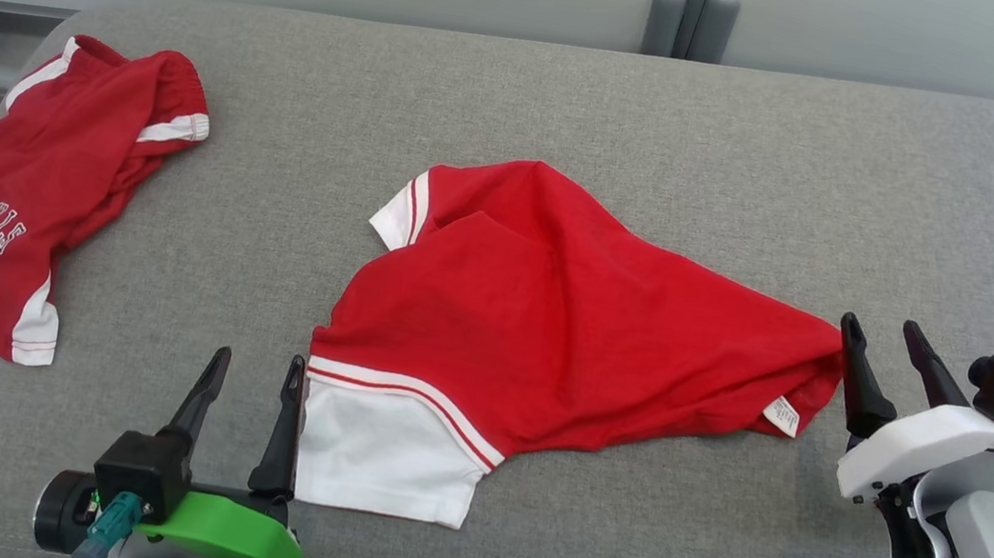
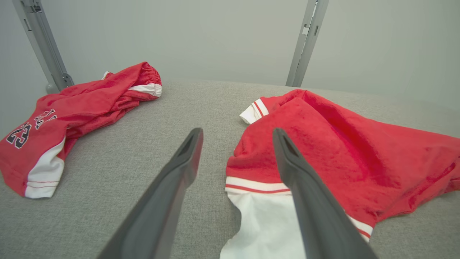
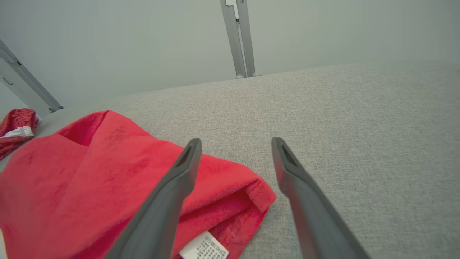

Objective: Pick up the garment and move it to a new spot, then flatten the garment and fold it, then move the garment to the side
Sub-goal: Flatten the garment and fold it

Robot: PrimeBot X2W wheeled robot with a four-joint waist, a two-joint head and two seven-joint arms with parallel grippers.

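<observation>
The red garment [image 1: 549, 324] lies crumpled in the middle of the table [image 1: 672, 120]. My right hand [image 1: 880, 328] is wide open beside its corner. My left hand [image 1: 260, 358] is wide open beside its white part.

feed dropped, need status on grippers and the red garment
Left gripper open, empty. Right gripper open, empty. Crumpled red-and-white jersey lies unfolded between them. Red number-23 garment apart at far left.

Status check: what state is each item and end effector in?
Centre garment: rumpled, unfolded, lying loose on the grey surface.
Garment marked 23: crumpled heap, far left.
Left end effector: open, empty, beside the centre garment's white panel.
Right end effector: open, empty, at its labelled corner.
</observation>
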